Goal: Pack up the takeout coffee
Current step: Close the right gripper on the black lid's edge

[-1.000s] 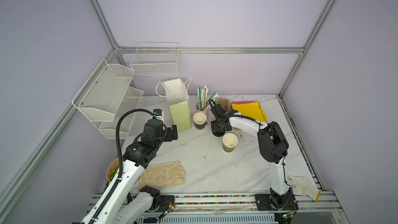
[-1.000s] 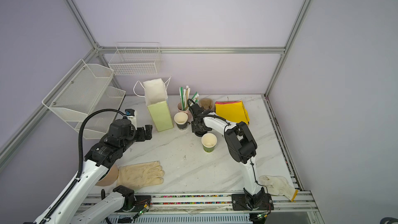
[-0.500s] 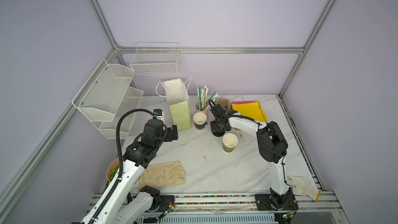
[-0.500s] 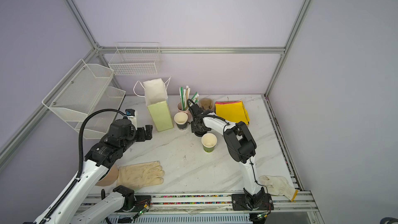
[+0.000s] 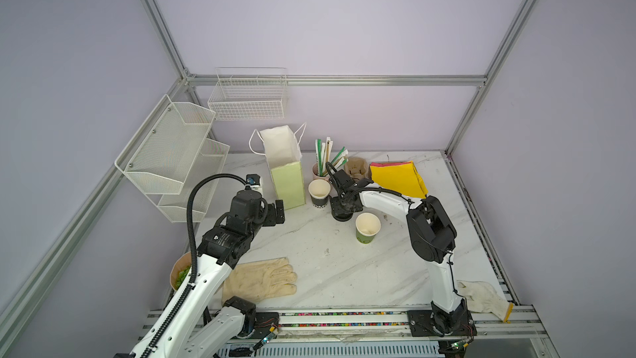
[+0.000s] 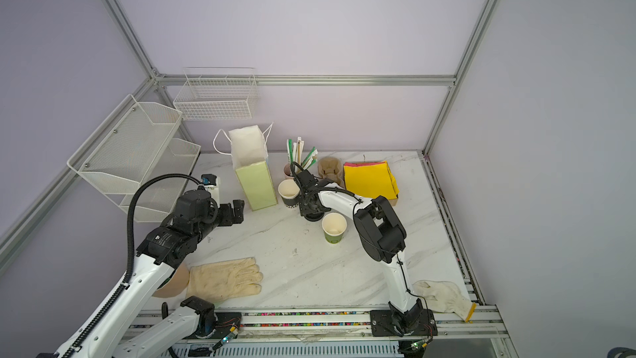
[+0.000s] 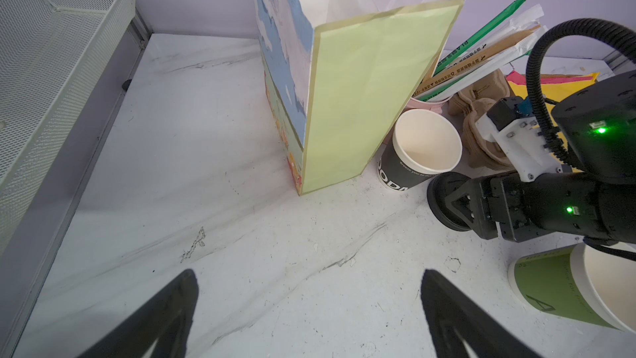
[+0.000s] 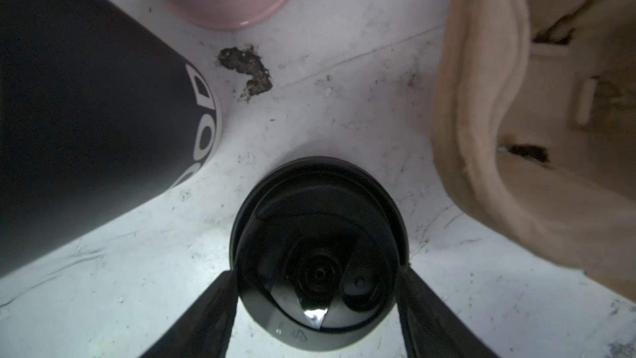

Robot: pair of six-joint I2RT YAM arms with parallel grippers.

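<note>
The takeout coffee's light green cup stands upright and uncovered in the middle of the marble table. Its round black lid lies flat on the table just behind it. My right gripper points down over the lid, with one finger touching each side of its rim. My left gripper hangs open and empty over bare table, in front of the light green paper bag.
A black cup with white letters and a pink cup of straws stand beside the bag. A brown cup carrier and yellow napkins lie behind. Gloves lie near the front edge. Wire racks hang left.
The right gripper's jaws have narrowed around the black lid. The right arm has moved slightly left, and the lid with it; the left arm stays about where it was.
</note>
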